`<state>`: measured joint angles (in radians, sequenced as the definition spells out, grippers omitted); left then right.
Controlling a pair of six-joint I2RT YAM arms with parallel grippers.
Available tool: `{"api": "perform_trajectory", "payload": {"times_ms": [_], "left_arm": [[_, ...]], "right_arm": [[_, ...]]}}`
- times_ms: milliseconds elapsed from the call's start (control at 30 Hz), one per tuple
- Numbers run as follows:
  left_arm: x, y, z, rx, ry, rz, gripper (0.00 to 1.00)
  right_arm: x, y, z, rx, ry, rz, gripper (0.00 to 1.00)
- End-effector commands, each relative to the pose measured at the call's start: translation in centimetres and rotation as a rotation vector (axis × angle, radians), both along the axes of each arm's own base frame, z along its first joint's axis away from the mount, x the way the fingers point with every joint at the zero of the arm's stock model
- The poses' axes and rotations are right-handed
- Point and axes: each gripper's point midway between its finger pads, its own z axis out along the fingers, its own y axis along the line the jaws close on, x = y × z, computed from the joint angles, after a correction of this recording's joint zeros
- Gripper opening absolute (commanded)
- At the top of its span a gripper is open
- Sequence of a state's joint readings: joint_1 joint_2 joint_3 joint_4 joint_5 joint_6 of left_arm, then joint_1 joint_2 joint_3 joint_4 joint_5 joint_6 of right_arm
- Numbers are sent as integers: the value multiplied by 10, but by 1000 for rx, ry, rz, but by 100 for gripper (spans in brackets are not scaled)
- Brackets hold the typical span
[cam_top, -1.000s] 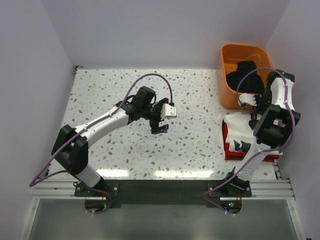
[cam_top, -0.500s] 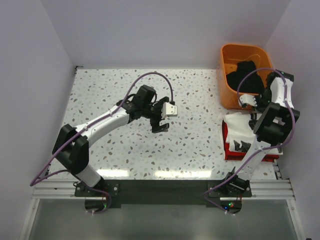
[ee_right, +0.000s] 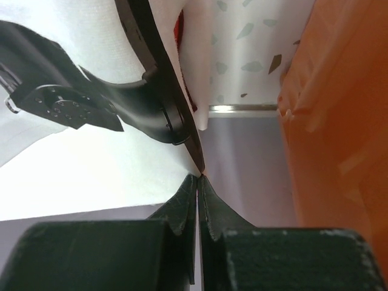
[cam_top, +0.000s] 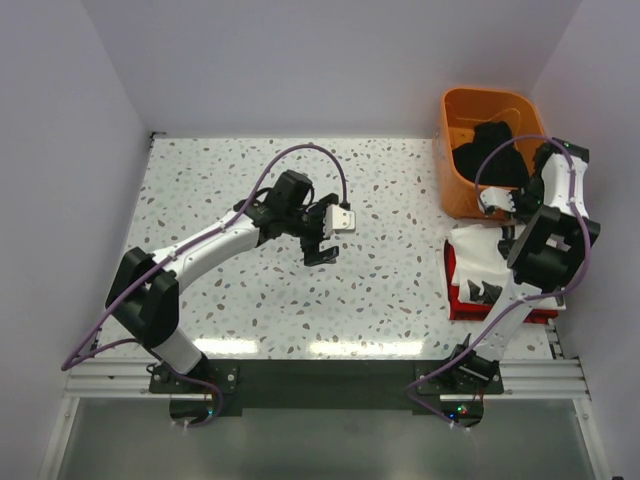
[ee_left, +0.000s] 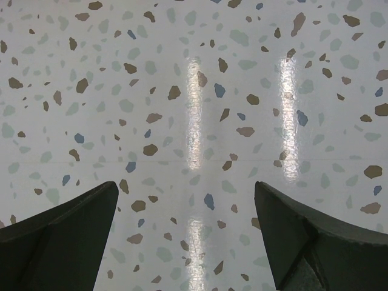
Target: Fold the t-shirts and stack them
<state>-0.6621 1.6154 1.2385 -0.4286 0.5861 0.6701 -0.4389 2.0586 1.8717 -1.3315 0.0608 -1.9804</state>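
A folded white t-shirt [cam_top: 478,254] lies on a red t-shirt [cam_top: 462,297] at the table's right edge. The black t-shirt [cam_top: 488,152] is bunched in the orange tub [cam_top: 455,115]. My right gripper [cam_top: 516,222] is at the white shirt's far edge, beside the tub. In the right wrist view its jaws [ee_right: 199,177] are shut on a pinch of the white shirt, white cloth [ee_right: 91,163] to the left, a sliver of red [ee_right: 188,97] beyond. My left gripper [cam_top: 320,243] hangs open over bare terrazzo, its fingers [ee_left: 73,224] wide apart around nothing.
The orange tub's wall [ee_right: 339,91] stands close on the right of my right gripper, and the white shirt's dark print runs up to the fingertips left of it. The side wall is near the shirt pile. Speckled tabletop [cam_top: 250,180] spreads around the left arm.
My right gripper's jaws have closed from partly open to fully shut. The left arm has shifted only slightly and stays open.
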Motion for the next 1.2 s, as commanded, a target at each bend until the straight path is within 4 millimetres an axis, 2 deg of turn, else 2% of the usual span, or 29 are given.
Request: {"api": "perform_trajectory", "payload": {"times_ms": [0,333,500,633,933,1167], "left_arm": [[7,-4,14,-32,-27,6,100],[2,-2,17,-50,-35,0,100],[1,-4,17,-62,-36,-2,100],[3,-7,19,-75,-37,-1,100],[9,-10,19,-66,-39,4,100],[7,-6,16,-58,-38,18,100]], "right_arm": [[-37,23,41,63,108,239,0],[-56,23,62,11,88,175,0],[-62,10,65,-21,82,128,0],[-64,0,57,-37,84,112,0],[-48,-20,28,-106,45,67,0],[-43,-33,25,-177,19,53,0]]}}
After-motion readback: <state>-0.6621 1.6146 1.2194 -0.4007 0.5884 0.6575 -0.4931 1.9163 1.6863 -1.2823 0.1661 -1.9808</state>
